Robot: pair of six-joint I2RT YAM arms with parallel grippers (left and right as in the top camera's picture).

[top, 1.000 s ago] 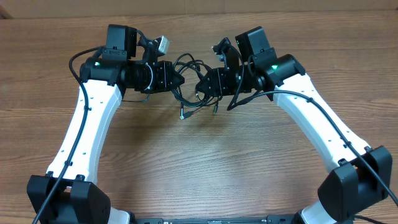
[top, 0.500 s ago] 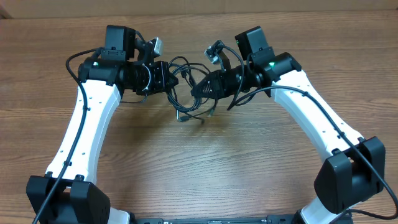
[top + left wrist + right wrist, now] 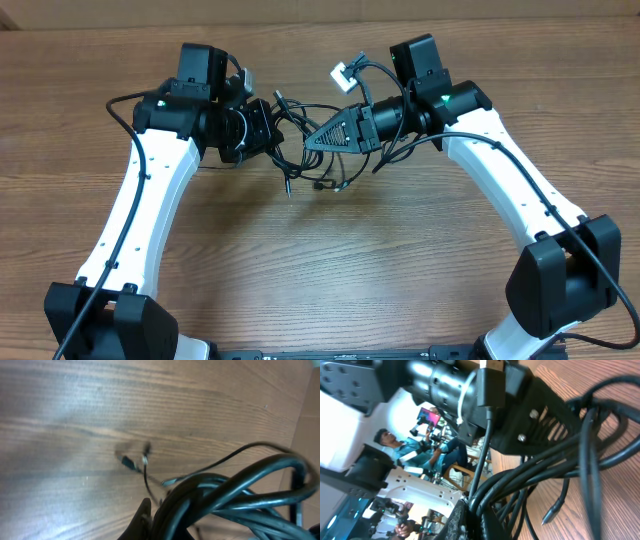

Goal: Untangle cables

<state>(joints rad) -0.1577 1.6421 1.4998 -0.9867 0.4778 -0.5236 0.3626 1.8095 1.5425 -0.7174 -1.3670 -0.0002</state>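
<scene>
Since a second ago the right gripper [image 3: 312,142] has closed and turned into a narrow wedge pointing at the left gripper [image 3: 268,130], and both tips have shifted a little to the left. Between the two tips hang the cables [image 3: 296,130], a knot of thin black cords looped over one another, with a few loose ends trailing toward the near side and finishing in small plugs just over the wood. Seen from the right wrist, the cords run together into one thick bunch that goes down beside the closed fingers, but that gripper is not clamped on the bundle. Seen from the left wrist, the same glossy cords crowd the lower right corner and cover most of the fingers; only one dark finger shows beside them, pressed against the bunch, and the jaws are fully closed on it. One thin strand swings out below, its plug end blurred above the table. Thicker black wires [image 3: 128,100] run along the white arms and arc close to the knot on both sides. From the right wrist, the black body of the left gripper fills the upper part of the view, just behind the cords, with a blurred room and seated people beyond it.
</scene>
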